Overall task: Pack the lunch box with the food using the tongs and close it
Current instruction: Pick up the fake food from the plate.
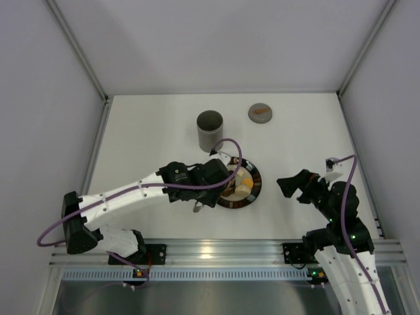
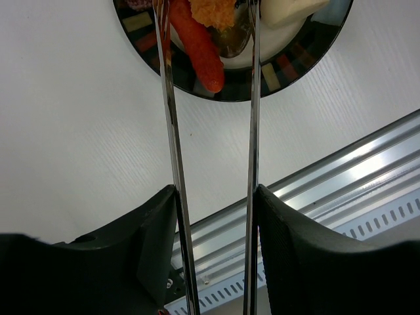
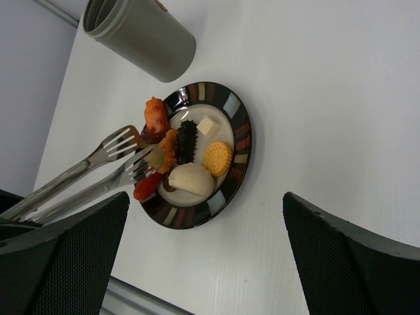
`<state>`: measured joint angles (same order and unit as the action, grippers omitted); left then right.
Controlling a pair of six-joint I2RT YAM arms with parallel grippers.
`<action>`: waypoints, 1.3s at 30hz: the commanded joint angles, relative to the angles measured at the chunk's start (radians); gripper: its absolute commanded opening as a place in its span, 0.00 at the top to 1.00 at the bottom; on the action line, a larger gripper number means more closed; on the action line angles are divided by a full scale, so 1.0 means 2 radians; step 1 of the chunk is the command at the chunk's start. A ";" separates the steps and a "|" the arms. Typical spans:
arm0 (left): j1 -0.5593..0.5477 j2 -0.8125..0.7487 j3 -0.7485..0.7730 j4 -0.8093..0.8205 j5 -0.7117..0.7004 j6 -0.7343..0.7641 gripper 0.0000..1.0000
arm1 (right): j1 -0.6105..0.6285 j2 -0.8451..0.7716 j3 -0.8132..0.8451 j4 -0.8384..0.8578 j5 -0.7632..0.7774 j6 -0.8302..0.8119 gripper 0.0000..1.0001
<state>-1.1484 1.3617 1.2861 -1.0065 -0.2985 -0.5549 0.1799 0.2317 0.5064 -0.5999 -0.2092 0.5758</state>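
Observation:
My left gripper (image 2: 215,197) (image 1: 222,176) is shut on the tongs (image 2: 172,131), one finger pressing each silver arm from outside. Their forked tips (image 3: 134,152) stand apart over the near-left side of the dark plate (image 3: 237,125) (image 1: 255,190). Between the arms lie a red sausage piece (image 2: 200,52) and an orange fried piece (image 2: 213,10) of the food; neither is pinched. A cream dumpling (image 3: 190,178), a round yellow cracker (image 3: 217,158) and a black-brown piece (image 3: 186,141) also sit on the plate. The lunch box (image 1: 210,128) (image 3: 141,33) stands upright and open behind the plate. My right gripper (image 3: 205,197) (image 1: 292,186) hangs open right of the plate, holding nothing.
The flat grey lid (image 1: 260,113) with an orange mark lies on the table right of the lunch box. An aluminium rail (image 2: 367,177) runs along the table's near edge. White walls enclose the table at the left, back and right.

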 commanded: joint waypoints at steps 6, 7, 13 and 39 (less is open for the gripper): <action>-0.003 0.016 0.002 0.027 -0.010 0.008 0.45 | -0.006 -0.007 0.021 -0.009 0.005 -0.008 0.01; -0.003 0.019 0.002 0.027 -0.010 0.008 0.45 | -0.006 -0.007 0.020 -0.009 0.006 -0.008 0.01; -0.003 0.026 -0.001 0.028 -0.010 0.007 0.45 | -0.006 -0.006 0.023 -0.008 0.006 -0.009 0.01; -0.003 0.039 -0.005 0.034 0.007 0.011 0.51 | -0.005 0.005 0.029 -0.006 0.008 -0.011 0.01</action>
<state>-1.1484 1.4338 1.2816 -0.9794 -0.2909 -0.5465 0.1799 0.2367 0.5205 -0.6029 -0.2031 0.5682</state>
